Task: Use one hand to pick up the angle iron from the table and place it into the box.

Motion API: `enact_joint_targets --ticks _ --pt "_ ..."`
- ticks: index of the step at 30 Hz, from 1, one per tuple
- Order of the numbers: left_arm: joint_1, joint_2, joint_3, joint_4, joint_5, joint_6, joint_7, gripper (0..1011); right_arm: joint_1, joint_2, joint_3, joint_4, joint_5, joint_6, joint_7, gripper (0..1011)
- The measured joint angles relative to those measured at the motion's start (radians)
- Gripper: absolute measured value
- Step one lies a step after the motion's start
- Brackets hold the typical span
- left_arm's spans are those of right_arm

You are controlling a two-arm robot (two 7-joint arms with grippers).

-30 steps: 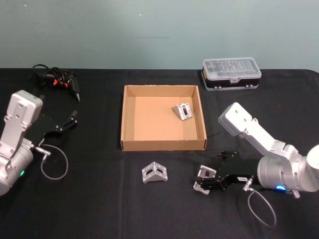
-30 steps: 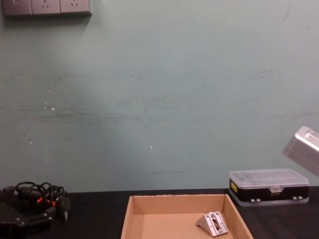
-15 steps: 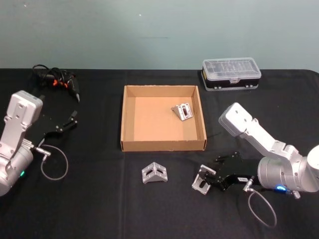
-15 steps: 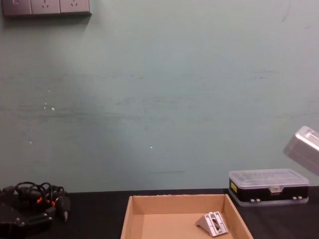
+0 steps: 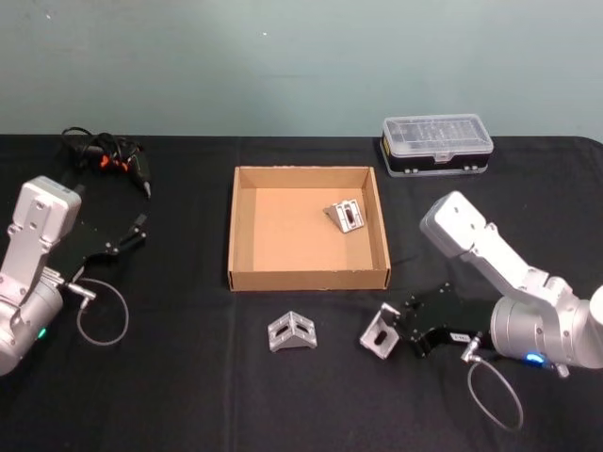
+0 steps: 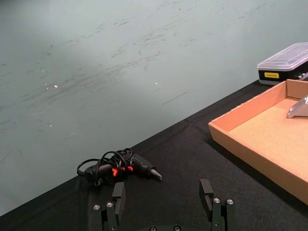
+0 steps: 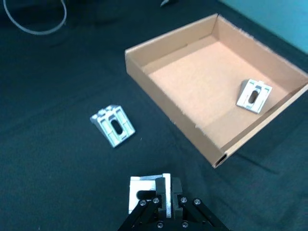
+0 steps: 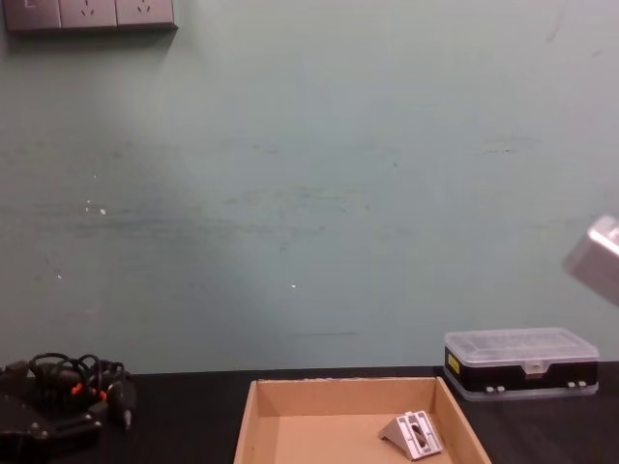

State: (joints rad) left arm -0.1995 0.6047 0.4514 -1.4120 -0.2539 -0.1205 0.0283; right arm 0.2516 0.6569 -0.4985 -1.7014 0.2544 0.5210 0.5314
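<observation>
Since a second ago, our right end effector (image 5: pixel 391 331) has closed on its silver angle iron (image 5: pixel 378 332) near the wide tan cardboard box (image 5: pixel 306 276), and the piece now sits tilted. The fingers are clamped on it, in front of the box's near right corner. Whether it clears the flat black surface (image 5: pixel 188 377) we cannot tell.

We count three angle irons: the gripped one, a second angle iron (image 5: pixel 291 330) loose on the surface to its left, and a third angle iron (image 5: pixel 345 214) inside the box by the right wall.

Our left end effector (image 5: pixel 132 231) is parked at the left, fingers (image 6: pixel 207 192) apart.

One clear-lidded plastic case (image 5: pixel 437 141) stands behind the box. Its yellow label (image 6: pixel 271 75) is too small to read. One tangled black corded tool (image 5: pixel 104 151) lies far left.

The chest view cuts off the box's front.
</observation>
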Motion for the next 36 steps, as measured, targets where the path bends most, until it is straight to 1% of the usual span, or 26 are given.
enact_joint_targets --ticks 4,9,14,17,18,20,22,23,26,27,30,33,35,36 --pt "0.000 0.000 0.000 0.000 0.000 0.000 0.000 1011 -0.003 -0.002 0.011 -0.013 0.005 -0.006 -0.008 80" --pt "0.000 0.000 0.000 0.000 0.000 0.000 0.000 1011 0.017 -0.019 0.017 -0.019 0.007 -0.007 -0.014 80" --pt "0.000 0.000 0.000 0.000 0.000 0.000 0.000 1011 0.054 -0.050 0.010 -0.001 0.005 -0.005 -0.021 80" --pt "0.000 0.000 0.000 0.000 0.000 0.000 0.000 1011 0.095 -0.088 -0.003 0.033 -0.004 0.000 -0.032 80" --pt "0.000 0.000 0.000 0.000 0.000 0.000 0.000 1011 0.095 -0.088 -0.003 0.033 -0.004 0.000 -0.032 80" --pt "0.000 0.000 0.000 0.000 0.000 0.000 0.000 1011 0.128 -0.122 -0.014 0.070 -0.015 0.000 -0.041 80" --pt "0.000 0.000 0.000 0.000 0.000 0.000 0.000 1011 0.147 -0.141 -0.020 0.095 -0.023 0.000 -0.047 80" --pt "0.000 0.000 0.000 0.000 0.000 0.000 0.000 1011 0.166 -0.161 -0.028 0.121 -0.034 0.000 -0.054 80" --pt "0.000 0.000 0.000 0.000 0.000 0.000 0.000 1011 0.194 -0.191 -0.039 0.161 -0.050 -0.002 -0.065 80" --pt "0.000 0.000 0.000 0.000 0.000 0.000 0.000 1012 0.212 -0.209 -0.045 0.188 -0.061 -0.006 -0.070 80" --pt "0.000 0.000 0.000 0.000 0.000 0.000 0.000 1011 0.236 -0.235 -0.052 0.225 -0.075 -0.013 -0.076 80" --pt "0.000 0.000 0.000 0.000 0.000 0.000 0.000 1011 0.280 -0.286 -0.061 0.303 -0.097 -0.021 -0.086 80" --pt "0.000 0.000 0.000 0.000 0.000 0.000 0.000 1011 0.295 -0.305 -0.065 0.333 -0.105 -0.024 -0.090 80" --pt "0.000 0.000 0.000 0.000 0.000 0.000 0.000 1011 0.312 -0.326 -0.070 0.365 -0.114 -0.028 -0.094 80"
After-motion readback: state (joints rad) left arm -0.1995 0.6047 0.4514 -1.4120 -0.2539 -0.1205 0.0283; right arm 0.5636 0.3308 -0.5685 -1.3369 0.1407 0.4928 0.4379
